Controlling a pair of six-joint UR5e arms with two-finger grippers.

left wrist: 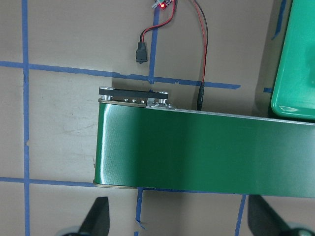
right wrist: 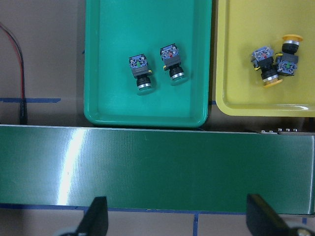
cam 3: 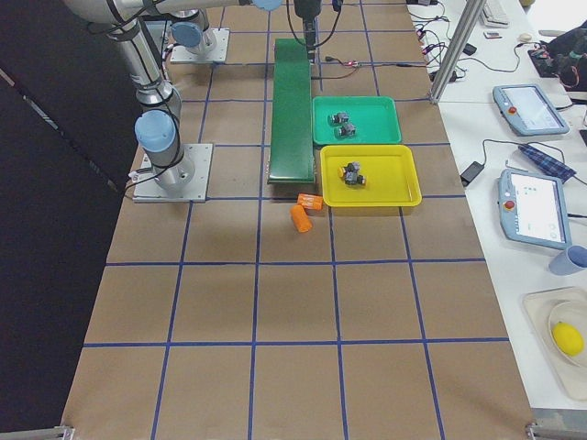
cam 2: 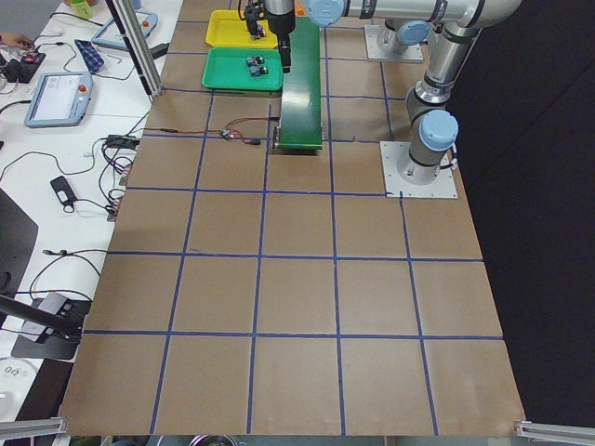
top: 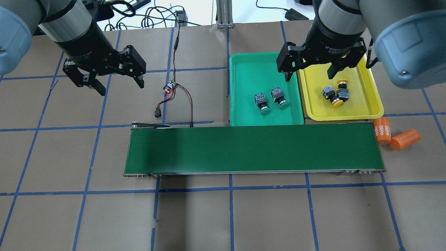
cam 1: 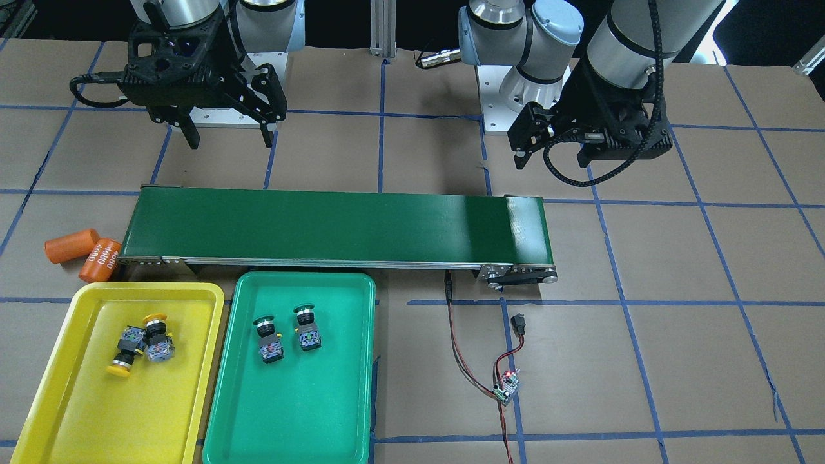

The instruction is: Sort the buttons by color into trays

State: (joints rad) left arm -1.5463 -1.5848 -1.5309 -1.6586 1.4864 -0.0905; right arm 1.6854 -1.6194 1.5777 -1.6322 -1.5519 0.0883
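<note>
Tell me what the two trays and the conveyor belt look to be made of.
Yellow tray and green tray: probably moulded plastic, smooth and faintly glossy, with rounded rims. Conveyor belt: seemingly rubbery or PVC sheet, satin, judging by its broad soft glare.

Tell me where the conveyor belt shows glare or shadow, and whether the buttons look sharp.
Right wrist view: a bright glare streak on the conveyor belt left of centre, buttons crisp. Front-facing view: a pale sheen near the belt's right-hand end. Overhead view: a shadow darkens its left-hand end. Side views: buttons too small for detail.
</note>
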